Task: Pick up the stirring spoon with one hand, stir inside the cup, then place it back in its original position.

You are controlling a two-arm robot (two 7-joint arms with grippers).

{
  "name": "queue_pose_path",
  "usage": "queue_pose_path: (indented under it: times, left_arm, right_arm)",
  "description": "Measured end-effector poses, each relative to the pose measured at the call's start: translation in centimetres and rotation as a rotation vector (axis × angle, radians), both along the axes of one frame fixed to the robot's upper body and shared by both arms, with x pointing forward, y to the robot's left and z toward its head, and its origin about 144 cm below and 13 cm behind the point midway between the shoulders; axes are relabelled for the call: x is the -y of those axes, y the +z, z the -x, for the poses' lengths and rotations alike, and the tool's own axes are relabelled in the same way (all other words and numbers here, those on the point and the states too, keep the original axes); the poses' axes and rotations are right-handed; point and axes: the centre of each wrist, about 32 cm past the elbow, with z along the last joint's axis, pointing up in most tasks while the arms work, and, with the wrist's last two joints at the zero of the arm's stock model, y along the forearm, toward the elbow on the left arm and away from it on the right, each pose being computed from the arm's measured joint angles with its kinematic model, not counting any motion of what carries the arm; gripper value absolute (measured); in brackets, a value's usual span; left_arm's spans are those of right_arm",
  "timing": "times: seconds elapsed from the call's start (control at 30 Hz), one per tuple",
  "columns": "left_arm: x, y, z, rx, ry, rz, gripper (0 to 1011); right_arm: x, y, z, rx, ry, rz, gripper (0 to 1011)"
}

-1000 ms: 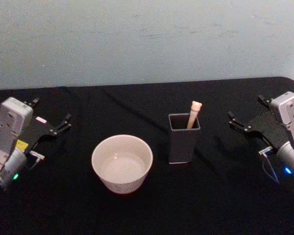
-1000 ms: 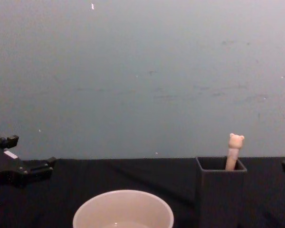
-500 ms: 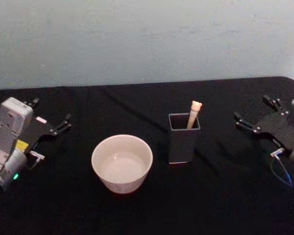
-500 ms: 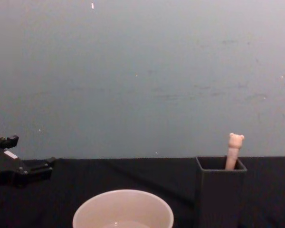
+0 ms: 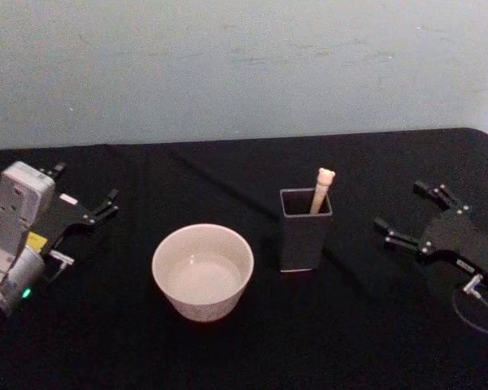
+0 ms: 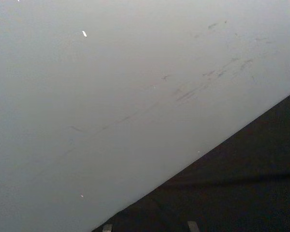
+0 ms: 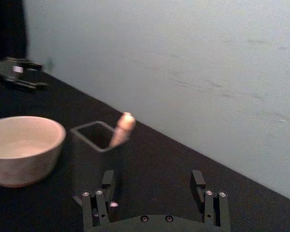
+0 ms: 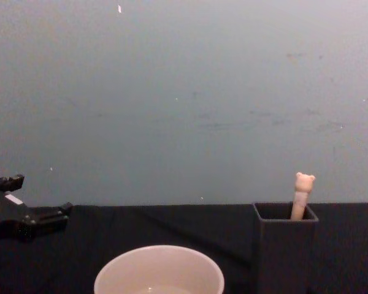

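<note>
The stirring spoon [image 5: 321,188] stands in the dark grey square holder [image 5: 305,231], with just its cream handle and bear head [image 8: 304,182] above the rim. Left of the holder sits the wide cream-white cup [image 5: 202,270]. My right gripper [image 5: 399,205] hovers open to the right of the holder, apart from it and pointing toward it. In the right wrist view the holder [image 7: 89,157] and the spoon handle [image 7: 122,128] show just beyond its left finger, and the cup [image 7: 24,147] further left. My left gripper [image 5: 85,188] rests open at the table's left, also seen in the chest view [image 8: 40,197].
A black cloth [image 5: 244,341] covers the table, and a pale wall [image 5: 244,65] rises behind its far edge. The table's right edge runs close beyond my right arm.
My right gripper has swung nearer the front of the table, now facing the holder. The left arm, spoon, holder and cup have not moved.
</note>
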Motion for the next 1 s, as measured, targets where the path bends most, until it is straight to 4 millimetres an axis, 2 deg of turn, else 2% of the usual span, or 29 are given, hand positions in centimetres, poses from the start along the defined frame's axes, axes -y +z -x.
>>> queue_pose_path:
  times: [0.27,0.6,1.0]
  left_arm:
    - [0.0,0.0,0.0,0.000,0.000,0.000,1001]
    - [0.0,0.0,0.0,0.000,0.000,0.000,1001]
    - [0.0,0.0,0.0,0.000,0.000,0.000,1001]
  right_arm:
    - [-0.7,0.1,0.0,-0.028,0.100,-0.030,1000]
    - [-2.2,0.3,-2.4,-0.112,0.141,-0.074,1000]
    - [-3.4,0.6,-5.0,-0.136,0.142,-0.111,1000]
